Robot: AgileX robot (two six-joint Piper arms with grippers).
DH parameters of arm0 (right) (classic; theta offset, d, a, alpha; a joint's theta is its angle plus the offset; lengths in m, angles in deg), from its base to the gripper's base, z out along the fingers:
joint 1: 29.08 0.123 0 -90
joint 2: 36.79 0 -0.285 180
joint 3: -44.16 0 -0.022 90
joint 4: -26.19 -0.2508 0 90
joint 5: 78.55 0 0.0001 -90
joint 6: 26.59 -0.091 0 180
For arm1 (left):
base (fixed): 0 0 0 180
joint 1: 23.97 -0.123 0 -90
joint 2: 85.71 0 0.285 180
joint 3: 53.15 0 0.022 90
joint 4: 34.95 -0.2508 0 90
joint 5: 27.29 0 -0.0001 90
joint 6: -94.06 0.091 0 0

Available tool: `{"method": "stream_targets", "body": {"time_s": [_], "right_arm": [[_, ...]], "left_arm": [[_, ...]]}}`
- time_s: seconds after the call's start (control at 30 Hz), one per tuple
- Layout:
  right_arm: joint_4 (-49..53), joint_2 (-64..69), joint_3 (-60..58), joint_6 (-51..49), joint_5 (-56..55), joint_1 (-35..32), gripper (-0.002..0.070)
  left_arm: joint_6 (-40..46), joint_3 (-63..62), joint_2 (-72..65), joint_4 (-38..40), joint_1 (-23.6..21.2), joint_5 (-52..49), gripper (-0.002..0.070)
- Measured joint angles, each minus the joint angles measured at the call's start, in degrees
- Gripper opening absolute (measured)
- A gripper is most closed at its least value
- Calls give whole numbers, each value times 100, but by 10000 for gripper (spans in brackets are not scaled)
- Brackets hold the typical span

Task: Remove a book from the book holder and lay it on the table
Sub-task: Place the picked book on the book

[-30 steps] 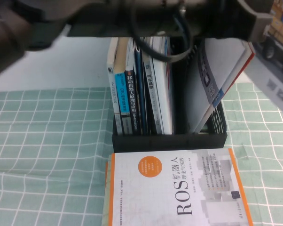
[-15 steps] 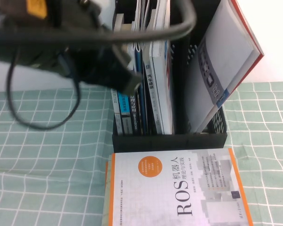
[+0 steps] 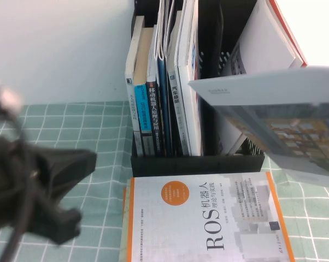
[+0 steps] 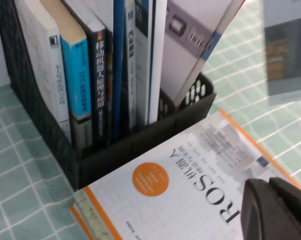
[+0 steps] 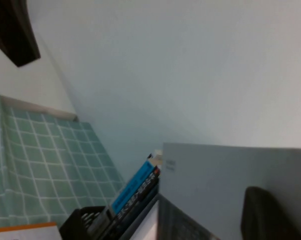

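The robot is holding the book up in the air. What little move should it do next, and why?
Probably lower it toward the bare table right of the ROS book. The book is out of the holder, held aloft by the right gripper; the left gripper hangs in the air, left of the ROS book.

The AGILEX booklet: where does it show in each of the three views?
High view: booklet held in the air, right of the book holder.
Left wrist view: booklet at the edge, beyond the ROS book.
Right wrist view: booklet close up.
Shared landmark: the book holder.
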Motion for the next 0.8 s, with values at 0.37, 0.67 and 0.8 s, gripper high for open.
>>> {"method": "stream_targets", "body": {"time_s": [0.37,0.67,0.8], "right_arm": [[46,513,-285,-2,-56,0,17],[46,1646,-285,416,260,325,17],[-112,2246,-285,769,882,1032,17]], "left_arm": [[-224,1222,968,40,0,820,-3],[-262,1364,981,40,0,1001,-3],[-268,1364,990,40,0,1086,-3]]}}
